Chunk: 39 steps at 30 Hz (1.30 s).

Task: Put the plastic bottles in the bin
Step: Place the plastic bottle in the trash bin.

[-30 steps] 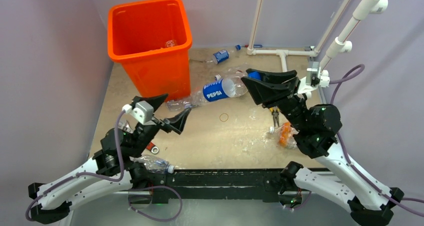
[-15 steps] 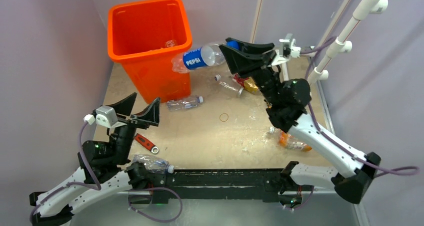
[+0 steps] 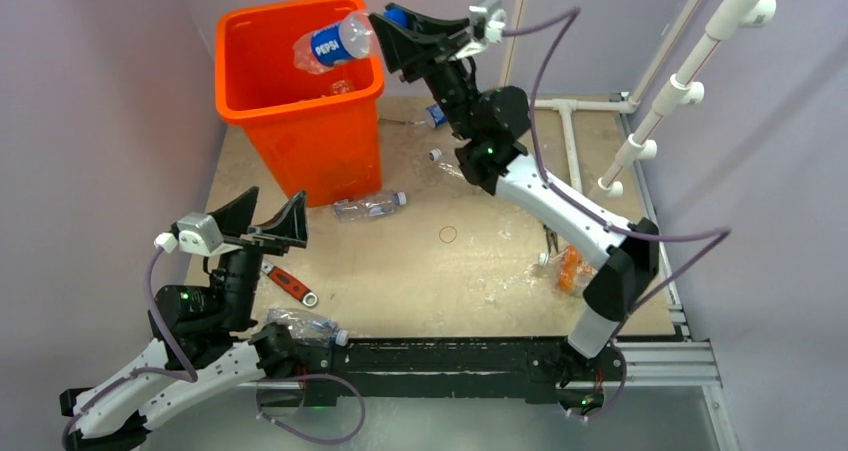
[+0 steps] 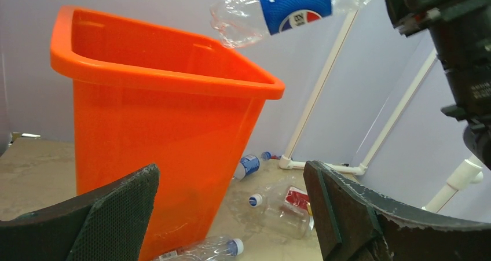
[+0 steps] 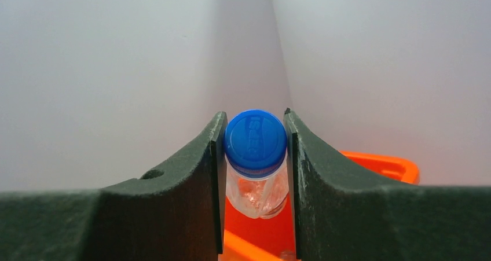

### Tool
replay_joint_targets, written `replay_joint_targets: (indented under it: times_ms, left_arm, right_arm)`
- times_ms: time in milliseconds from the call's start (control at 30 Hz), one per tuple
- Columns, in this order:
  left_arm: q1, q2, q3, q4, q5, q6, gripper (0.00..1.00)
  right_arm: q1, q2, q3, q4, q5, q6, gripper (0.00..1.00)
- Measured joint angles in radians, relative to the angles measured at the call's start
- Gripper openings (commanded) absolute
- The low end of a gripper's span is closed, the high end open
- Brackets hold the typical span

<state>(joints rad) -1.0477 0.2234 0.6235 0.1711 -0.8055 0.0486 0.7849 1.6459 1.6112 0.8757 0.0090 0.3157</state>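
Pepsi bottle now raised over the bin, right gripper clamped on its cap, left gripper agape

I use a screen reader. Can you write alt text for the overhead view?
The right gripper holds a Pepsi bottle by its cap above the orange bin. The left gripper hangs open near the bin; another bottle lies on the table.

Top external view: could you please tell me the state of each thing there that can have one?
Pepsi bottle: capped, held sideways above the bin.
right gripper: shut on the Pepsi bottle's cap end.
left gripper: open, empty.
bin: upright, open-topped.
clear bottle by the bin's foot: lying on its side, capped.
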Motion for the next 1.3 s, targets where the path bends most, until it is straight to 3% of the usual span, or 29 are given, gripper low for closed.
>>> replay_joint_targets:
  times_ms: [200, 433, 467, 567, 633, 667, 933, 1067, 1200, 1300]
  left_arm:
    - [0.0, 0.008, 0.0, 0.0, -0.006, 0.0, 0.94]
    - [0.005, 0.041, 0.0, -0.001, -0.01, 0.001, 0.95]
    - [0.005, 0.043, 0.0, -0.001, -0.01, 0.002, 0.94]
    - [0.007, 0.051, 0.0, 0.0, -0.012, 0.004, 0.95]
    - [0.007, 0.061, 0.0, 0.0, -0.013, 0.009, 0.98]
    - [0.007, 0.066, 0.0, 0.0, -0.012, 0.01, 0.99]
    - [0.008, 0.098, 0.0, -0.001, -0.012, 0.015, 0.99]
    - [0.011, 0.123, 0.0, -0.005, -0.012, 0.011, 0.99]
    - [0.013, 0.157, 0.001, -0.011, -0.013, -0.002, 0.99]
    - [0.014, 0.185, 0.005, -0.028, -0.014, -0.013, 0.99]
  right_arm:
    - [0.046, 0.236, 0.372, -0.216, 0.071, -0.261, 0.0]
    - [0.11, 0.449, 0.581, -0.388, 0.118, -0.457, 0.0]
    - [0.111, 0.48, 0.603, -0.413, 0.125, -0.471, 0.11]
    - [0.107, 0.571, 0.676, -0.479, 0.134, -0.492, 0.67]
    - [0.104, 0.616, 0.713, -0.52, 0.132, -0.497, 0.95]
    - [0.104, 0.627, 0.719, -0.513, 0.131, -0.493, 0.98]
    - [0.1, 0.584, 0.723, -0.527, 0.118, -0.452, 0.99]
    - [0.1, 0.449, 0.633, -0.523, 0.099, -0.402, 0.99]
    - [0.1, 0.176, 0.365, -0.464, 0.096, -0.34, 0.99]
    - [0.1, -0.139, 0.003, -0.336, 0.122, -0.281, 0.99]
